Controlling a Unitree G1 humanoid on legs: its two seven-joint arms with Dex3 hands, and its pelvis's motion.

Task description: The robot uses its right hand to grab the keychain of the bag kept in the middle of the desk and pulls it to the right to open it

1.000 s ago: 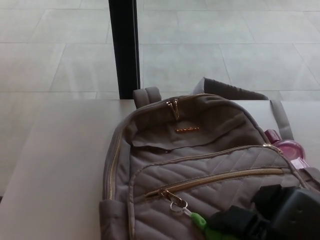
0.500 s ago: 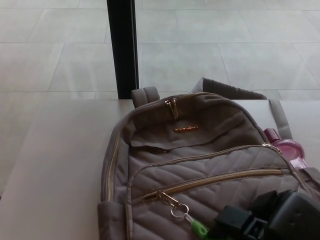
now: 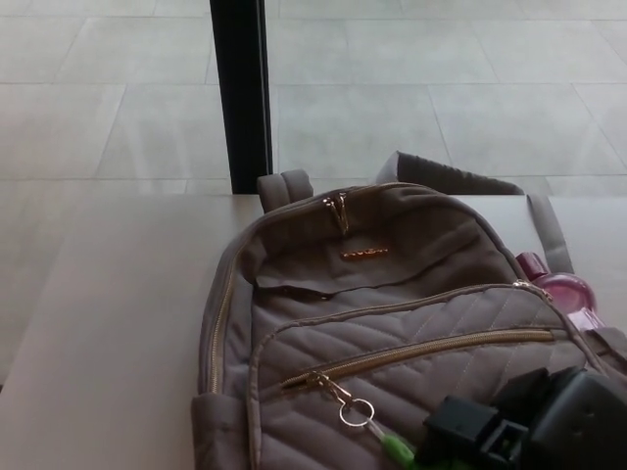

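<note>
Taupe quilted fabric fills the lower middle of the head view: a backpack (image 3: 392, 323) lies flat on the pale desk (image 3: 108, 323), its top handle (image 3: 285, 186) pointing toward the far edge. A gold front-pocket zipper (image 3: 431, 351) runs diagonally across the stitched panel, its slider at the left end, so the pocket is closed along its whole length. From that slider hang a small clasp and a silver ring (image 3: 357, 411), and a green keychain (image 3: 395, 449) trails from the ring down and to the right, toward the bottom edge of the picture. A second pair of gold zipper pulls (image 3: 337, 211) sits at the top of the bag, above a small gold logo plate (image 3: 364, 255).

The right hand (image 3: 529, 431), black and blocky, comes in at the lower right corner and rests over the bag's front panel. Its fingers (image 3: 456, 426) meet the green tag's far end, but whether they are clamped on it or merely touching cannot be made out.

A pink bottle (image 3: 563, 292) peeks out beside the bag's right side, near a grey shoulder strap (image 3: 551, 233). Beyond the desk, a black post (image 3: 241, 93) stands against the grey tiled floor (image 3: 441, 88).
</note>
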